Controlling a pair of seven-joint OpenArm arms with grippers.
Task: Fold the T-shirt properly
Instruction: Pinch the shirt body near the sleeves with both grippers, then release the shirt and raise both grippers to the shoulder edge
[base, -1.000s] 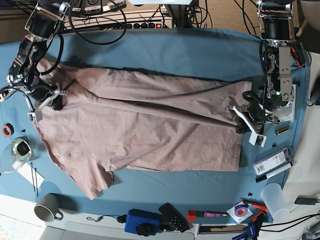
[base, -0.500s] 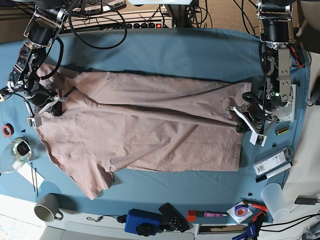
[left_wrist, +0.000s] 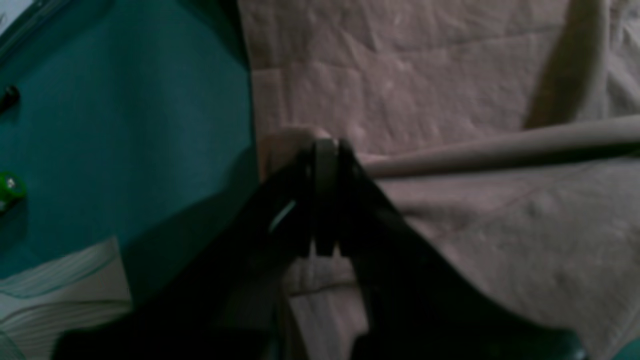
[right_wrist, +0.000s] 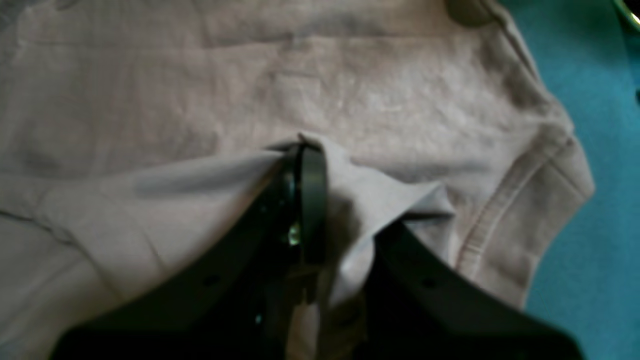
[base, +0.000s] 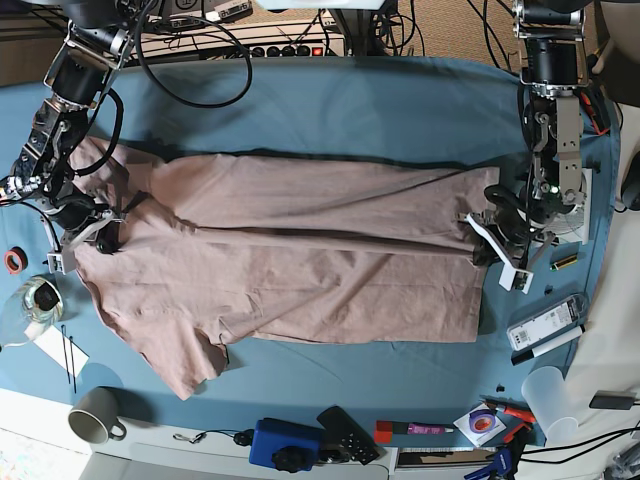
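So the T-shirt (base: 290, 255) is spread lengthwise across the middle of the teal table cover (base: 350, 100), hem end on the right, sleeves and shoulders on the left. One sleeve flops toward the near-left corner, close to a grey mug (base: 95, 415) and the other odds and ends along the near edge.

Handling-wise it looks like thin, soft cotton: light, totally limp, and it creases wherever it's pulled. I'd guess it slides easily on the cover, so it'll sag in the middle unless both ends are held taut. Hem corners and shoulder seams look like the sane places to pinch, since the stitching gives a thicker bite.

Both jaws are closed on fabric. The left gripper (left_wrist: 325, 150) has the hem edge at the right end, right where cloth meets the cover. The right gripper (right_wrist: 307, 150) has a little tent of cloth near the shoulder at the left end.

The base view gives the whole layout, including the long ridge running across the far half, but the pinches are tiny there. The wrist views show those pinches clearly, plus the sleeve seam, and nothing of the overall shape.
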